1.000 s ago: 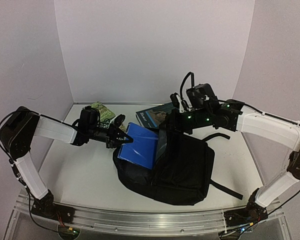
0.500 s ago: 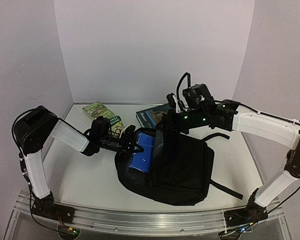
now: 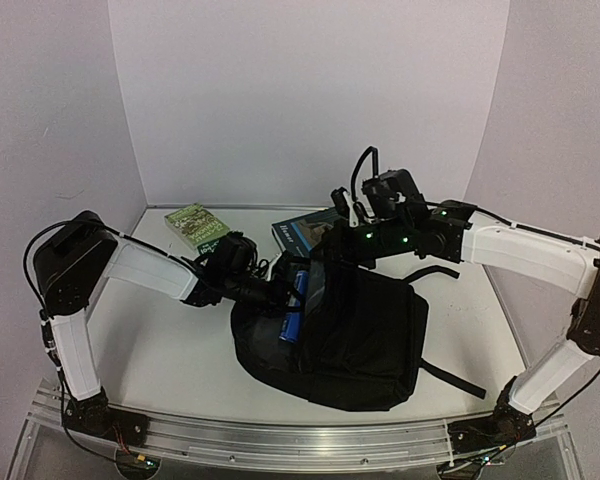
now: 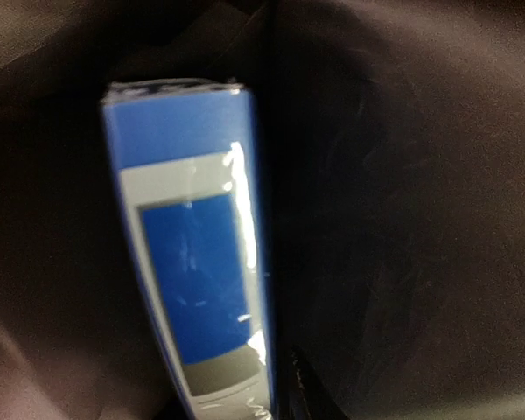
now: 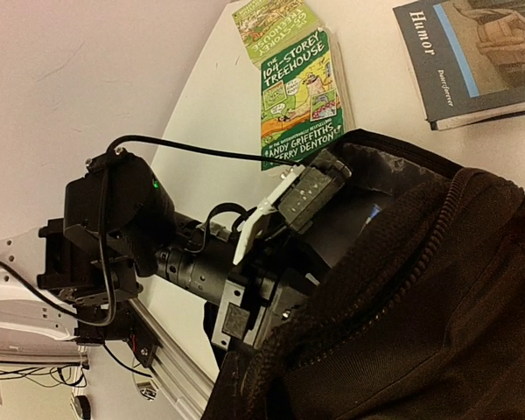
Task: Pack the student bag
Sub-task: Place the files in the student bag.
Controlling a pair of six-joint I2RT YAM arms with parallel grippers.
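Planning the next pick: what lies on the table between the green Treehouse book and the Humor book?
Nothing: the table is bare between the Treehouse book and the Humor book, clearest in the right wrist view.

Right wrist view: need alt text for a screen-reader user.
The left gripper reaches into the open mouth of the black student bag, whose zippered rim fills the lower right. Beyond it on the white table lie a green Treehouse book and a dark Humor book.
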